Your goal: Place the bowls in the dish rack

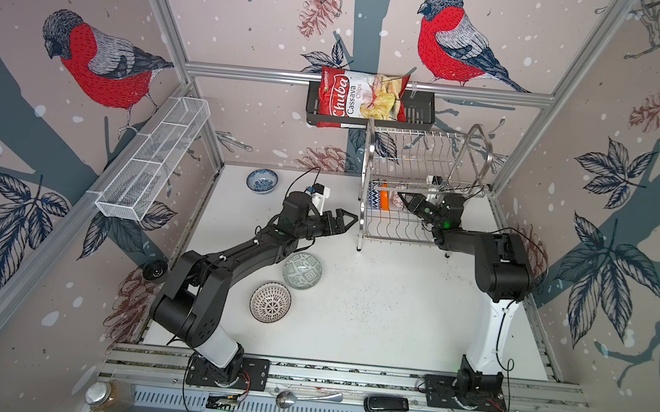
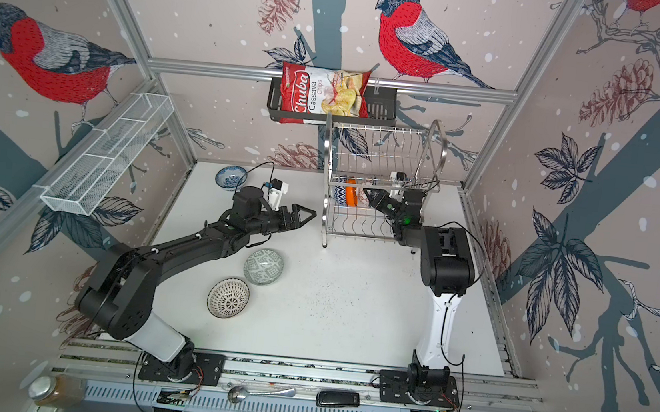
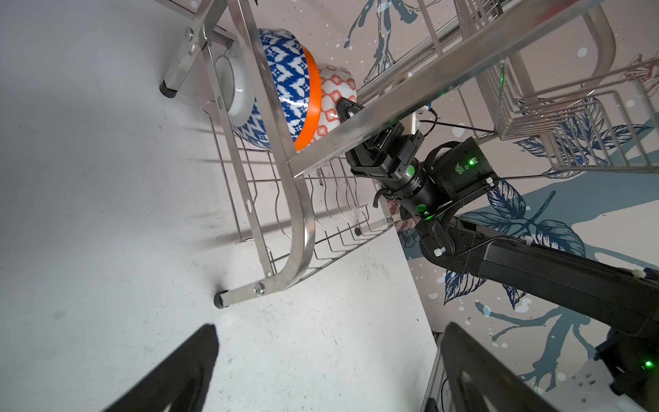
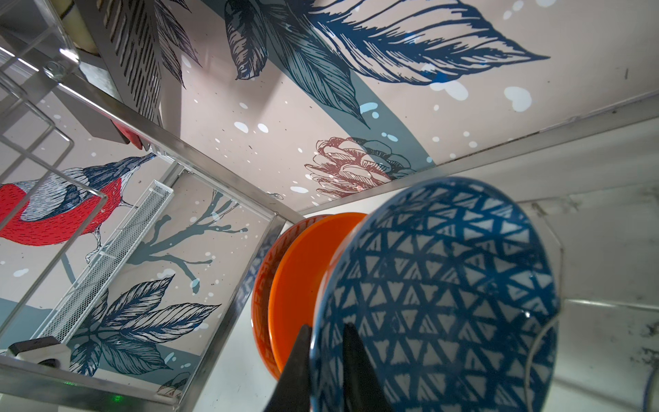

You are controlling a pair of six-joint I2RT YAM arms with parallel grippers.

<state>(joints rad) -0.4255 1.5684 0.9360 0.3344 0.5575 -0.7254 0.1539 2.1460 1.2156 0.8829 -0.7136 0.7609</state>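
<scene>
Right wrist view tells me the most. I see the blue triangle bowl [image 4: 445, 285] standing on its edge on the low shelf of the dish rack [image 1: 365, 185]. It is right next to the orange bowl [image 4: 303, 278], which stands on its edge too. In both top views they are at the left end of that shelf. The right gripper [image 4: 326, 326] has one finger on each side of the blue triangle bowl's rim. Its jaws are only a little apart. I cannot tell if they pinch the rim or just sit loose.

So I think three bowls are in and three are left. On the table [image 1: 393, 305] I see the blue flower bowl [image 1: 262, 180] near the back wall. The grey-green bowl [image 1: 302, 271] and the black dotted bowl [image 1: 270, 302] sit close together by the left arm. The left gripper [image 1: 347, 219] is wide open, holds nothing and hangs near the rack's front leg. The rack is shiny steel wire, and its top shelf has no bowls.
</scene>
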